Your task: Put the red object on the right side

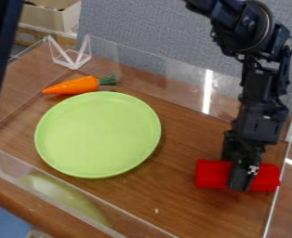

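**Right over the red block**

Here, the black robot gripper [246, 175] points down onto the bright red, long plastic block [235, 176], about at the block's middle. The block lies flat on the brown wooden table [186, 102], near the table's right edge, at about 4 o'clock from the round light green plastic plate [98, 135]. Its long side runs from 9 o'clock to 3 o'clock, across the picture. Red shows on both sides of the gripper, so the fingers look set across the short way of the block, one at the front and one at the back.

The jaws look part way closed around the block. I cannot tell if they press on it or only stand close to it, because the black fingers hide the spot where they meet the red.

The block is already well to the right of the plate. I think the next move turns on this: the block is straight under the hand, not off to one side, so the hand needs no sideways reach.

The orange plastic carrot with a green top [76, 85] lies far off at 10 o'clock, beyond the plate.
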Controlling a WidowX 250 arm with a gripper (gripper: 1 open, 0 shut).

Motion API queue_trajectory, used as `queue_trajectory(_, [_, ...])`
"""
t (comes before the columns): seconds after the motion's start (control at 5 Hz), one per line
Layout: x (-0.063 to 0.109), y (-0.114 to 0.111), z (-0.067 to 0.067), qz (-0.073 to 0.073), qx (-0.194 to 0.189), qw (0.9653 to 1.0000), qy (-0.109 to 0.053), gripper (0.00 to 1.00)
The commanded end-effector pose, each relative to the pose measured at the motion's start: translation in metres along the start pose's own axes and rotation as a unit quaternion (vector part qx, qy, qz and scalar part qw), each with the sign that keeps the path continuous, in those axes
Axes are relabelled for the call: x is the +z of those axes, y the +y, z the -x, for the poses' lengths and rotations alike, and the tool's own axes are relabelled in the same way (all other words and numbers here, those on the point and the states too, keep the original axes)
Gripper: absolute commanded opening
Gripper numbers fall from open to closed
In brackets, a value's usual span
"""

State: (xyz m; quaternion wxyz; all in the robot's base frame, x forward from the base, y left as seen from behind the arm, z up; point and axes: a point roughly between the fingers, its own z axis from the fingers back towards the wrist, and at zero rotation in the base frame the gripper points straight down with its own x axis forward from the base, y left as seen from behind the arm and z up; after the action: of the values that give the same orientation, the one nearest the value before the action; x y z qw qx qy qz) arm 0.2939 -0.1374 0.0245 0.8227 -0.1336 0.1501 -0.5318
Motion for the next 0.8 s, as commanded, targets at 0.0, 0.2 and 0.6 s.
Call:
queue_trajectory(0.0, [0.001,-0.013,0.011,-0.005,-0.005,0.9999,0.010,1.00])
queue_trajectory(0.2, [0.021,-0.019,0.038,-0.029,0.022,0.9993,0.008,1.00])
queue_trajectory(0.6, [0.091,-0.055,0.072,-0.117,0.070,0.9906,0.012,1.00])
